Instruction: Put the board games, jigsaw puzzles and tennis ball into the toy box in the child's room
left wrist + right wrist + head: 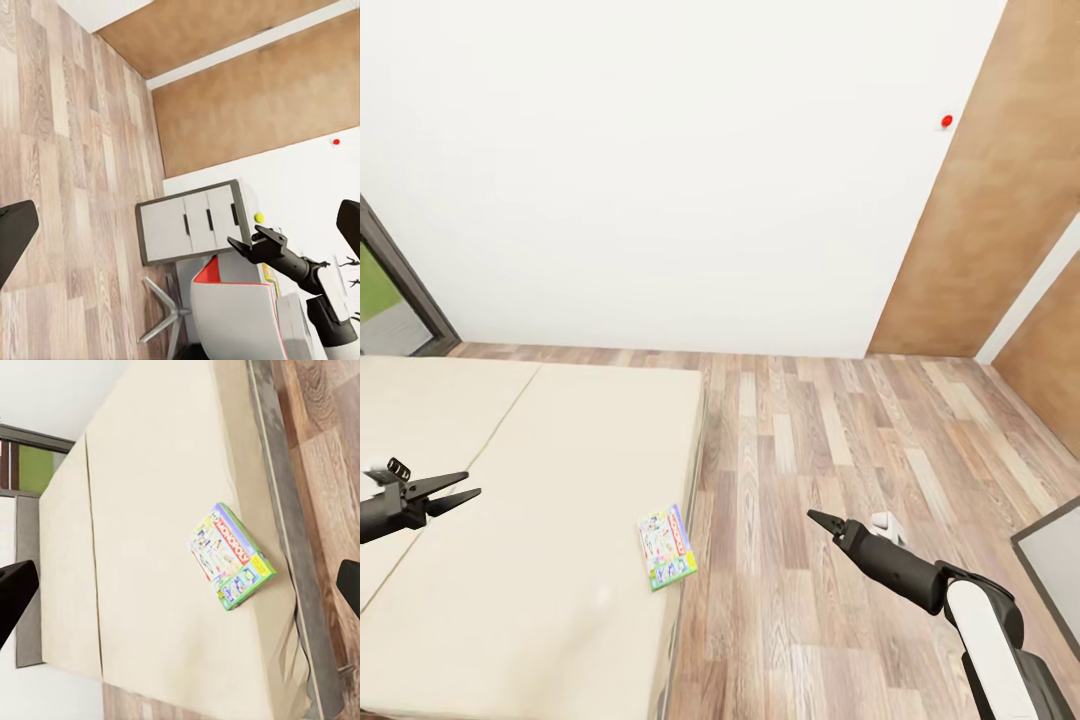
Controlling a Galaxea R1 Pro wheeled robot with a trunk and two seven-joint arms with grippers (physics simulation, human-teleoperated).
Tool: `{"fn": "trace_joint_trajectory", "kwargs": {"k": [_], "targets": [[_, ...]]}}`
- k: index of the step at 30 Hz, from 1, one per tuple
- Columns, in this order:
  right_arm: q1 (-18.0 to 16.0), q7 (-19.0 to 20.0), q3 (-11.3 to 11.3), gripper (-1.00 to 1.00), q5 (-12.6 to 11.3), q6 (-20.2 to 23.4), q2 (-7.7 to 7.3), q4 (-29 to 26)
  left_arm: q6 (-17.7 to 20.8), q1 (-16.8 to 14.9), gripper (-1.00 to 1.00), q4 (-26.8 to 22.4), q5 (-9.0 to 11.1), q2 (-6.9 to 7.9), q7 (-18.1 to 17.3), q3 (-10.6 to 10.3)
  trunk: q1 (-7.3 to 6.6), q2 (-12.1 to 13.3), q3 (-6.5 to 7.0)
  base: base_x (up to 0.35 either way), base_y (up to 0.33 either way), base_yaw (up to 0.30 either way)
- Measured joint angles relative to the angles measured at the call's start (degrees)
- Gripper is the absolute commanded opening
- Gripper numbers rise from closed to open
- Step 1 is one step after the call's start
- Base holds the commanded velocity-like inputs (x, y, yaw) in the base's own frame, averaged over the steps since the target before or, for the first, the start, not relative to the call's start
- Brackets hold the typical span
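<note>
Head view: a board game [666, 547] is seen flat on the bed [530, 480], near its edge. The left gripper [457, 487] hangs over the bed, jaws apart — the right gripper [822, 519] over the floor [840, 440], jaws also apart.

Left wrist view: the table [191, 221] and a tennis ball [259, 217] are shown.

Right wrist view: the game lies between parted fingertips [15, 592].

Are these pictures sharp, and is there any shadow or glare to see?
Head view: flat, even light, no glare; the board game on the bed casts almost no shadow. Right wrist view: its print is soft, but the title is readable. Left wrist view: the near fingers are dark silhouettes.
</note>
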Motion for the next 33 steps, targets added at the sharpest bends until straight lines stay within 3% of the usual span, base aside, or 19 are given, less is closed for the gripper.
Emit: {"fn": "trace_joint_trajectory", "kwargs": {"k": [33], "targets": [[0.00,0.02,-0.03,1.00,0.00,-0.01,0.00,0.19,0.00,0.00,1.00,0.00,0.00,0.00,0.00,0.00,0.00,0.00,3.10,0.000,0.000,0.000]]}}
